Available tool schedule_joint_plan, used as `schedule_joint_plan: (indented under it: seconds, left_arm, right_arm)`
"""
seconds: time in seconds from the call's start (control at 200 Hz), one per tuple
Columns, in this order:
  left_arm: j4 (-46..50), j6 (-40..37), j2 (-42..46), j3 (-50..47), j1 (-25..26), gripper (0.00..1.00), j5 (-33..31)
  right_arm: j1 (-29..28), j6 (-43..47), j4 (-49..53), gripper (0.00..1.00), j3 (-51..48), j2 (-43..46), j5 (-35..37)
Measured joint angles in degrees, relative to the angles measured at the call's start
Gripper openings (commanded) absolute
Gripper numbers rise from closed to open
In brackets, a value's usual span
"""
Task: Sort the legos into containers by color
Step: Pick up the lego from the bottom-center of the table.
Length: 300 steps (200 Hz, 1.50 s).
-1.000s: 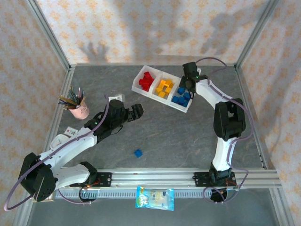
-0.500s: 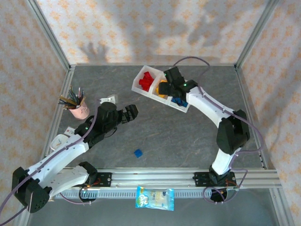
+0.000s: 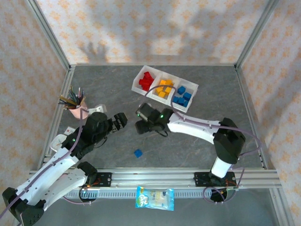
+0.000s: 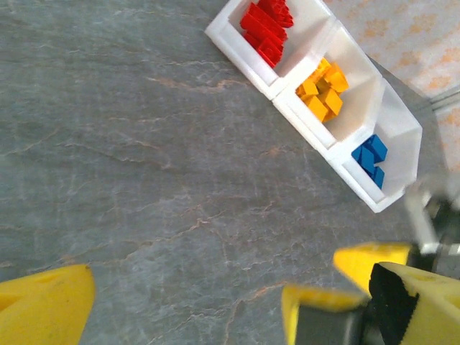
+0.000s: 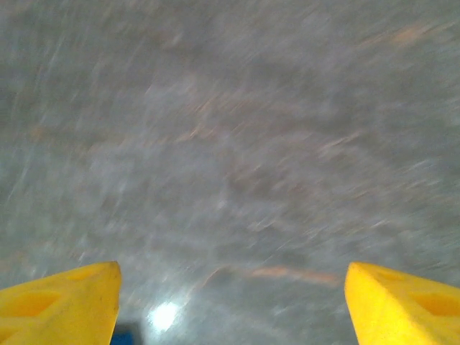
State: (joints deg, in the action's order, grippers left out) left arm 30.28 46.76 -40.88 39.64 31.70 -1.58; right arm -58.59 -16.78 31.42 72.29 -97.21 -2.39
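One blue brick (image 3: 138, 153) lies alone on the table (image 3: 199, 152), near the front rail (image 3: 155, 176) and apart from both hands. The other legos sit in the tray (image 3: 169, 75) at the far middle of the table, sorted by color: red bricks (image 3: 146, 81) in its left compartment, yellow-orange bricks (image 3: 163, 88) in the middle one, blue ones (image 3: 181, 96) in the right one. The right hand (image 3: 140, 126) is over bare table between the tray and the loose brick, farther back than the brick and touching neither. Its yellow fingertips (image 5: 65, 295) stand wide apart with only blurred table between them, so it is open and holds nothing. The left hand (image 3: 120, 121) is just to its left, the two near each other but apart. It too is spread wide and empty. A pink cup (image 3: 80, 110) of pens stands well off toward the table's left edge.
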Motion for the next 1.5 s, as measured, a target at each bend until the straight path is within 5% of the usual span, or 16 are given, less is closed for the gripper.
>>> schedule_joint_plan:
  seconds: [0.21,0.501,0.986,1.286,1.502]
  left_arm:
    - [4.52,3.1,5.29,-1.36,0.0,0.99,-1.97]
    - [8.17,5.77,9.03,-2.67,0.0,0.99,-2.6]
    - [9.22,5.95,9.05,-3.56,0.0,0.99,-3.23]
    - [9.2,5.92,8.9,-3.82,0.0,0.99,-3.23]
    - [9.05,5.9,8.0,-3.82,0.0,0.99,-3.21]
  right_arm:
    - [-8.83,-2.12,-2.36,0.86,-2.23,-0.02,-0.83]
    - [-13.75,-4.9,-4.98,0.84,-4.42,-3.82,-0.85]
    - [-15.52,-6.43,-5.35,0.58,-4.9,-9.97,0.11]
    - [-15.37,-7.98,-4.2,0.33,-3.93,-11.41,4.26]
    - [-14.21,-8.96,-4.11,0.3,-3.91,-11.04,4.35]
